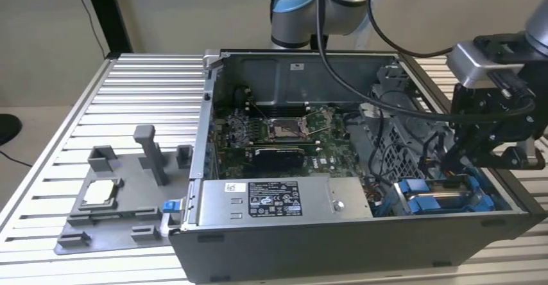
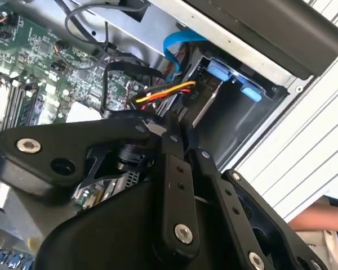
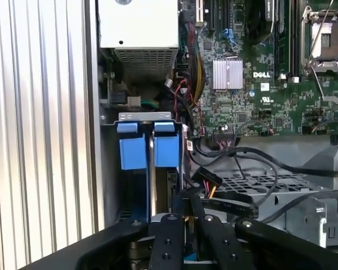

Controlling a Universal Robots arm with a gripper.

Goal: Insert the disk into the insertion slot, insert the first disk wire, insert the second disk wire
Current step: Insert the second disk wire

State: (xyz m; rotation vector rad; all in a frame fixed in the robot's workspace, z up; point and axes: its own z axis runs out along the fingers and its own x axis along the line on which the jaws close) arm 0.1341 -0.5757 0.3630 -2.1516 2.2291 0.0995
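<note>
Gripper point(image 3: 185, 225) above insertion slot point(image 3: 148, 185), jaws together.

Bright blue guides point(image 3: 143, 152), green motherboard point(image 3: 253, 95), black gripper point(image 3: 186, 225), grey ribbed table point(image 1: 137, 92).

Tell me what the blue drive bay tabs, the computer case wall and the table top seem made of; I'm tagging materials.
Blue drive bay tabs: likely moulded plastic, with uniform saturated colour and soft matte sheen.
Computer case wall: apparently sheet metal, painted dark grey, flat and thin-edged.
Table top: probably bare aluminium, ribbed silver slats with brushed shine.
</note>
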